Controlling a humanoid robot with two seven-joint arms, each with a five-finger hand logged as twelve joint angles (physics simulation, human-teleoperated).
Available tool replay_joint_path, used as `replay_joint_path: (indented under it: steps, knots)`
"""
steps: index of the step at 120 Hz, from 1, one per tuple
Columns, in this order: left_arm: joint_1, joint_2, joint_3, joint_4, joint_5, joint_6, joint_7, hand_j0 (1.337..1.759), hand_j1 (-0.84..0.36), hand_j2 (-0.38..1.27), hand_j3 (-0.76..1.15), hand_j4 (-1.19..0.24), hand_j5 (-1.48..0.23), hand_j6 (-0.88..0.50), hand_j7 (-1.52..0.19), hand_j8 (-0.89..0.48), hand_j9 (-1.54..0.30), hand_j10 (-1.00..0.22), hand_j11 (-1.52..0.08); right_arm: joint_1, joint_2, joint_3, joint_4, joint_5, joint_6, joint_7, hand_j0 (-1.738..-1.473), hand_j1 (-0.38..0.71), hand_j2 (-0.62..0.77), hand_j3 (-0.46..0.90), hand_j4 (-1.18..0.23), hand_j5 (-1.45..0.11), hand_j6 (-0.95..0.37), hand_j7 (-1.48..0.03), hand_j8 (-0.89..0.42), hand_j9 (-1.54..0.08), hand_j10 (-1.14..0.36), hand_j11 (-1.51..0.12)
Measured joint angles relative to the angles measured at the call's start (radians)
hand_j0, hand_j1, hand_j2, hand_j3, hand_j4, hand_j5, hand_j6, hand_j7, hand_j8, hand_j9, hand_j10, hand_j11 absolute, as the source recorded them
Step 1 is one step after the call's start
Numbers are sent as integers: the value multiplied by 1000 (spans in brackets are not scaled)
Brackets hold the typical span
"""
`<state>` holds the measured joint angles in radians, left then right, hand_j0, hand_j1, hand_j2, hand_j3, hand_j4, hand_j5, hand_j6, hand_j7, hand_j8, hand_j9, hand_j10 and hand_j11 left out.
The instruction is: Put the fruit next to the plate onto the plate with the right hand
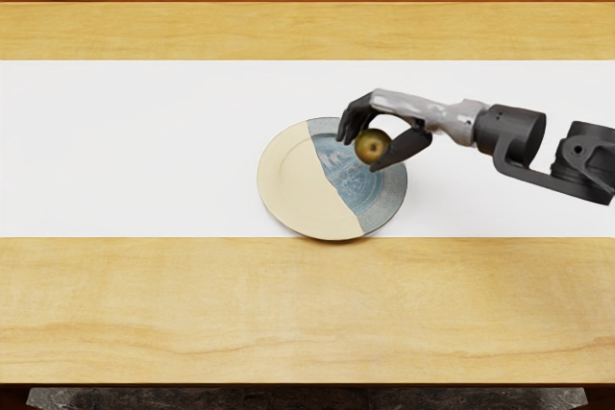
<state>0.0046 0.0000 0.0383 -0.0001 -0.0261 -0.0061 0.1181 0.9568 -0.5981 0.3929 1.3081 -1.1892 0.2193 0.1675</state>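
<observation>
The right robot hand [386, 126], fingers clamped around a round yellow-green fruit [372, 145], holds it over the right part of the plate [298, 180] on the desk [288, 314]; let go too high or near the rim, it could roll off.

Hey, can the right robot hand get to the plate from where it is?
Likely yes: the right robot hand, gripping the fruit, hangs over the plate's blue side, and nothing shows between them.
</observation>
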Motion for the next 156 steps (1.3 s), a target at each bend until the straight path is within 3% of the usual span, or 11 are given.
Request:
replay_joint_path:
  steps: [103, 132, 156]
  knots:
    - [0, 0, 0, 0, 0, 0, 0, 1658, 349, 0, 0, 0, 0, 0, 0, 0, 0, 0, 0, -12, 63, -9, -1, 1, -4, -3, -1657, 212, 32, 0, -517, -679, -520, -675, -489, -680, -426, -674]
    - [0, 0, 0, 0, 0, 0, 0, 1658, 349, 0, 0, 0, 0, 0, 0, 0, 0, 0, 0, -18, 74, -1, -2, 28, -50, -2, -1658, -127, 3, 0, -203, -264, -204, -263, -194, -264, -175, -263]
    - [0, 0, 0, 0, 0, 0, 0, 1658, 349, 0, 0, 0, 0, 0, 0, 0, 0, 0, 0, -19, 70, 0, -1, 37, -63, -2, -1658, -267, 3, 0, -78, -99, -79, -99, -74, -99, -67, -99]
